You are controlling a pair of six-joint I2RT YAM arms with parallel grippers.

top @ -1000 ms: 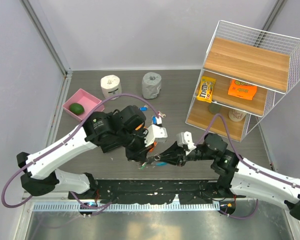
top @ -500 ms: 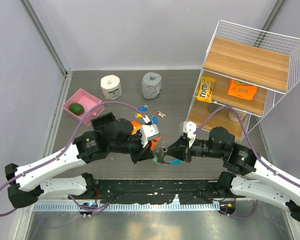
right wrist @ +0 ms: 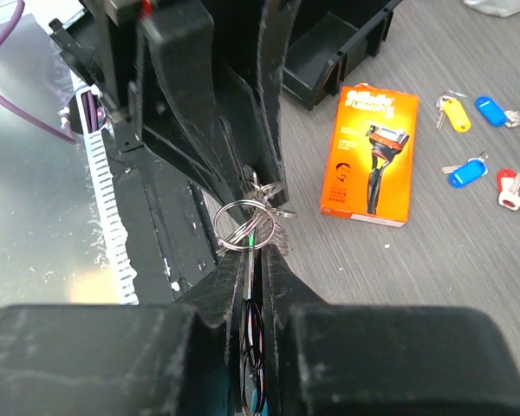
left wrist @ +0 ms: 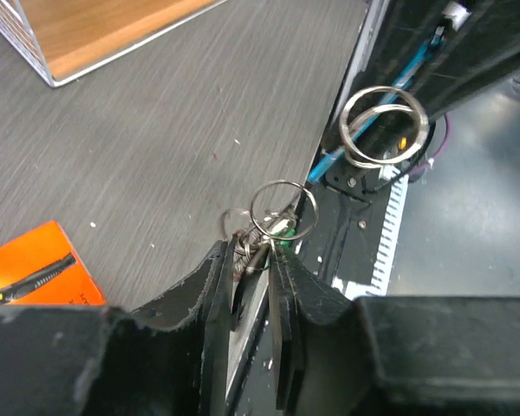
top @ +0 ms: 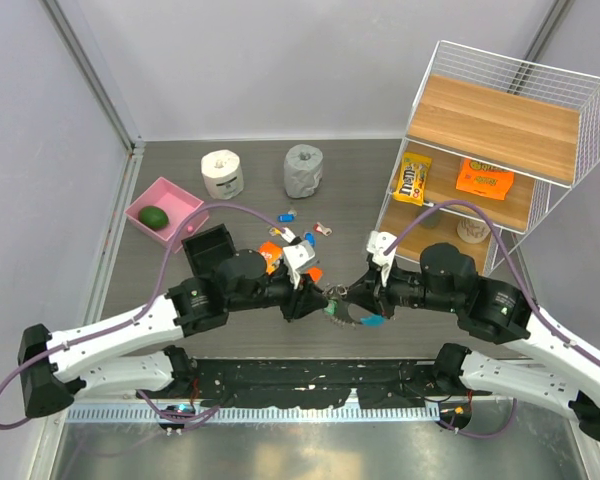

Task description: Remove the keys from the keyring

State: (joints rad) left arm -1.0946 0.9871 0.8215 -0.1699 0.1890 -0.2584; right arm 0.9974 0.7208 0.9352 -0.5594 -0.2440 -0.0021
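Over the middle of the tabletop's [top: 360, 190] near edge, the right gripper [top: 352, 300] is clamped on the keys [top: 337, 308], the light-blue keyring [top: 372, 322] just beside it. The left gripper [top: 315, 298] meets the bunch, fingers slightly apart.

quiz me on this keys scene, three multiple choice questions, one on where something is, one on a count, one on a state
1. Where is the round green object?
A) in the square pink tray
B) on the wire shelf
C) on the orange box

2. How many rolls show in the top view?
A) one
B) two
C) four

3. The right gripper is:
A) wide open and empty
B) shut on the cluster of silver metal rings
C) out of view

Answers:
1 A, it lies inside the tray.
2 B, one white roll and one grey roll.
3 B, its wrist view shows the fingers pinched together with the rings at their tips.
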